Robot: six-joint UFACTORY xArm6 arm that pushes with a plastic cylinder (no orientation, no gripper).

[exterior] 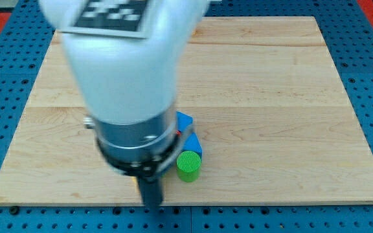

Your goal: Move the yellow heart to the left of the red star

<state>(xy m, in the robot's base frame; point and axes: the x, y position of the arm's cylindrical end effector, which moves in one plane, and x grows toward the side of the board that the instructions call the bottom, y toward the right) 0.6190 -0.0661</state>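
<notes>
My tip point(152, 202) touches the counter point(290, 97) near its bottom edge, at 8 o'clock from the green cylinder point(188, 166). Two blue blocks point(184, 120) stand at the cylinder's 12 o'clock. A red sliver point(179, 132) shows between them (shape hidden). No heart is visible; the arm hides much.

A fat white arm point(118, 58) carries a black-and-white checkered marker point(109, 14) at its 12 o'clock end, then a silver band, a black collar point(138, 158) and a dark rod.

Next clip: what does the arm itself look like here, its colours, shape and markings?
A bulky white, rounded arm casing carries a black-and-white square-patterned marker near the view's top. Below it sits a silver ring and a black cylindrical collar, ending in a dark rod; my tip is blurred. No cables are visible.
</notes>
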